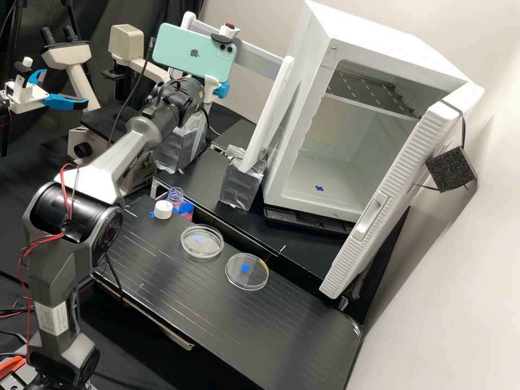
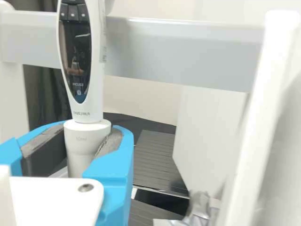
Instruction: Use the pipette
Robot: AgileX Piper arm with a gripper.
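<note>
Beside the grey crossbar, my gripper (image 1: 221,90) is partly hidden behind the teal phone, with the red-topped pipette (image 1: 227,31) rising above it. In the wrist view my gripper (image 2: 89,141) is shut on the upright pipette (image 2: 97,80), its grey pads at both sides of the white collar below the display. The pipette's lower end is hidden. An open clear bottle (image 1: 176,196) stands at the bench edge by a white cap (image 1: 163,209). Two clear round dishes, one (image 1: 202,241) nearer the bottle and another (image 1: 247,271) farther right, lie on the black bench (image 1: 179,292).
A white rack with a grey crossbar (image 1: 260,59) has its upright post (image 1: 271,114) in a foil-wrapped base (image 1: 238,184). To its right stands a white incubator (image 1: 303,108) with its door (image 1: 401,189) open. A microscope (image 1: 89,130) is behind the arm.
</note>
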